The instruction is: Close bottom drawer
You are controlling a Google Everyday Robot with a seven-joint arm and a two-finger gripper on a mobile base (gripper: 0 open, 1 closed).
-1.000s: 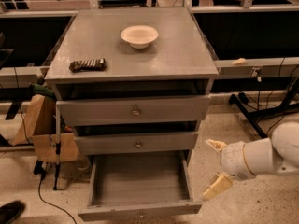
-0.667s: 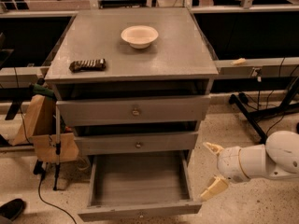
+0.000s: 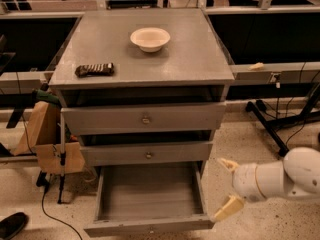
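Note:
The bottom drawer (image 3: 150, 194) of the grey cabinet (image 3: 142, 54) is pulled far out, showing its plain grey empty box. Its slim front panel (image 3: 150, 226) lies along the lower edge of the view. My gripper (image 3: 226, 189) is at the drawer's right side, just right of its front right corner. Its two cream fingers (image 3: 228, 208) are spread apart and hold nothing. The white arm reaches in from the right.
A white bowl (image 3: 150, 38) and a dark wrapped bar (image 3: 94, 69) lie on the cabinet top. The two upper drawers (image 3: 145, 119) stand slightly ajar. Cardboard and a cable (image 3: 47, 144) sit left of the cabinet. A black stand's legs (image 3: 272, 124) are at right.
The arm and gripper have shifted slightly to the left, toward the drawer's right front corner. The drawer has not moved.

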